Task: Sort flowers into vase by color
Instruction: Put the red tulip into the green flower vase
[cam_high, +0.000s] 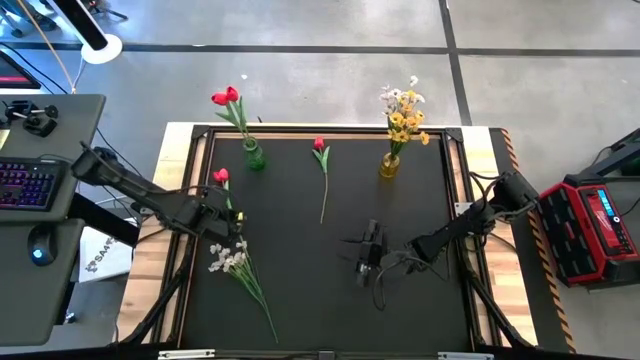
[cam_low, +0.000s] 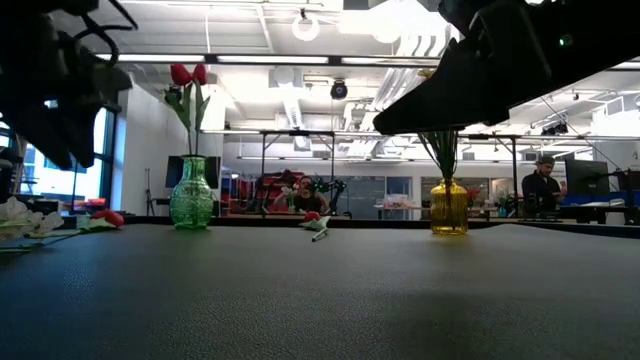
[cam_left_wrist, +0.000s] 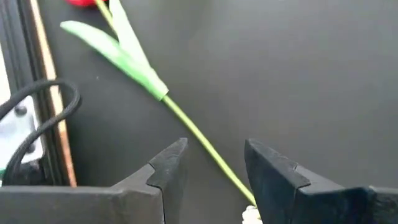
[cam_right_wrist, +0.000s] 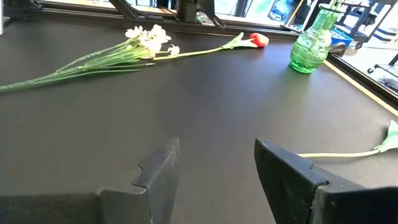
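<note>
A red tulip (cam_high: 221, 176) lies flat near the table's left edge, and its stem (cam_left_wrist: 199, 140) runs between the open fingers of my left gripper (cam_left_wrist: 214, 149), which hovers over it (cam_high: 232, 222) without touching. A white spray (cam_high: 228, 258) lies just nearer, blossoms beside that gripper. Another red tulip (cam_high: 320, 146) lies mid-table toward the far edge. The green vase (cam_high: 254, 156) holds red tulips (cam_high: 227, 97). The yellow vase (cam_high: 389, 165) holds yellow and white blossoms (cam_high: 404, 115). My right gripper (cam_high: 362, 252) is open over bare mat (cam_right_wrist: 217, 149).
Both vases stand near the far edge of the black mat, which has a raised wooden border (cam_high: 180, 190). Cables (cam_left_wrist: 37, 118) run along the left border beside my left gripper. A keyboard (cam_high: 25, 185) sits left of the table and a red case (cam_high: 598, 225) to its right.
</note>
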